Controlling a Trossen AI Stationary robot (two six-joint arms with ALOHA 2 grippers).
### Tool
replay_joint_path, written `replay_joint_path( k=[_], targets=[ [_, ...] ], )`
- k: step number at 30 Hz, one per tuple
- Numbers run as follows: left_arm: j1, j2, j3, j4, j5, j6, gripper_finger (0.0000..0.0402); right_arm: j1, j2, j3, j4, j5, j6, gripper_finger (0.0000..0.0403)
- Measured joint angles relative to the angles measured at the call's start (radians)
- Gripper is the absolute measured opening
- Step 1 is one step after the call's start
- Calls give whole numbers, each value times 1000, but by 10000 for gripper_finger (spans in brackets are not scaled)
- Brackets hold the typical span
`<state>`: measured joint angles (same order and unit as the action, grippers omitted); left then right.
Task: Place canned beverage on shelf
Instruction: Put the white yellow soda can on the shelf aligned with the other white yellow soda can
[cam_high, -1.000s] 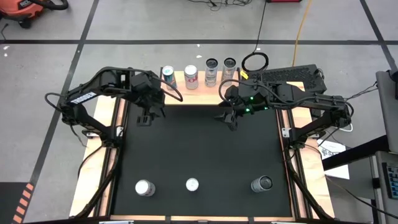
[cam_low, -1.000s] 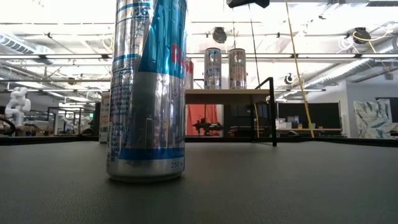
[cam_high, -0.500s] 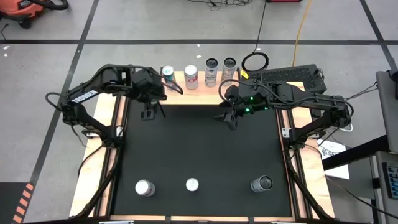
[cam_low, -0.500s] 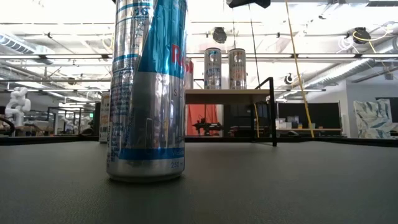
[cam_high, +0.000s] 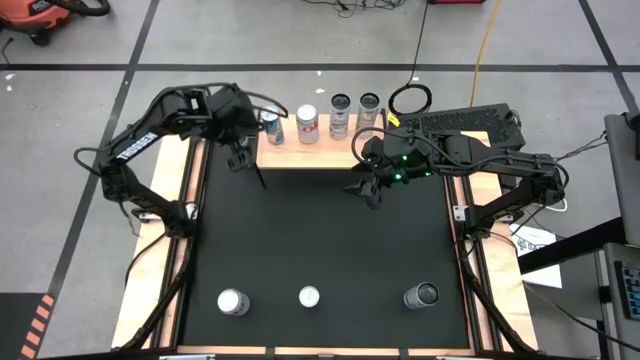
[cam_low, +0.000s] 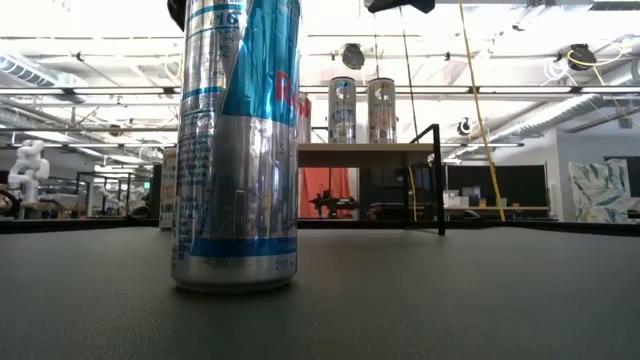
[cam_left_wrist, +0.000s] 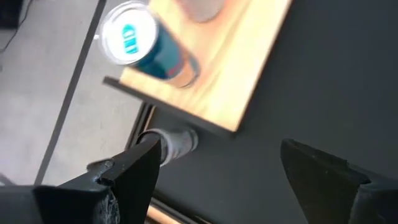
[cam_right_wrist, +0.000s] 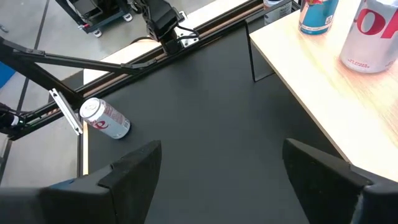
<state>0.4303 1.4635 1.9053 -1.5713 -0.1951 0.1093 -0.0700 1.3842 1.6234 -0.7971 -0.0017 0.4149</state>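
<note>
Four cans upright in a row on the shelf (cam_high: 320, 140) at the far edge of the desk (cam_high: 320, 250): blue can (cam_high: 271, 125) at the left end, red-and-white can (cam_high: 307, 124) next to it, then two silver cans (cam_high: 340, 116) toward the right. Pale wood top, thin black legs visible in the low view.

Left claw (cam_high: 240, 160) hanging just beside the shelf's left end, near the blue can but apart from it, fingers spread, nothing between them. In the left wrist view, blue can (cam_left_wrist: 146, 43) standing close to the corner of the wood top, both dark fingers (cam_left_wrist: 124, 177) wide of each other below it.

Right claw (cam_high: 368, 190) hovering over the dark mat near the shelf's right front, fingers apart, nothing held. Right wrist view: shelf corner with blue and red-and-white cans, plus one can standing upright at the desk's edge.

Three more cans along the near edge: left near can (cam_high: 232, 302), middle near can (cam_high: 309, 297), and right near can (cam_high: 421, 296), standing upright. Low view filled at left by a tall blue-and-silver can (cam_low: 237, 150) standing on the mat.
</note>
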Motion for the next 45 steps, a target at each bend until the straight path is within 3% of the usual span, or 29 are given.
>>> replay_joint_path(
  k=[7,13,20,27,30,39,45],
  targets=[
    [124,0,0,0,7,18,322,0,0,0,0,0,0,315],
    [150,0,-19,0,84,27,322,0,0,0,0,0,0,315],
    [193,-5,-54,0,69,-19,323,0,0,0,0,0,0,315],
    [235,-5,-66,0,64,-25,371,0,0,0,0,0,0,315],
    [246,-5,-66,0,12,-16,394,0,0,0,0,0,0,315],
    [286,-5,-70,1,18,11,389,0,0,0,0,0,0,315],
    [311,-6,-145,1,44,31,389,0,0,0,0,0,0,315]
  ],
)
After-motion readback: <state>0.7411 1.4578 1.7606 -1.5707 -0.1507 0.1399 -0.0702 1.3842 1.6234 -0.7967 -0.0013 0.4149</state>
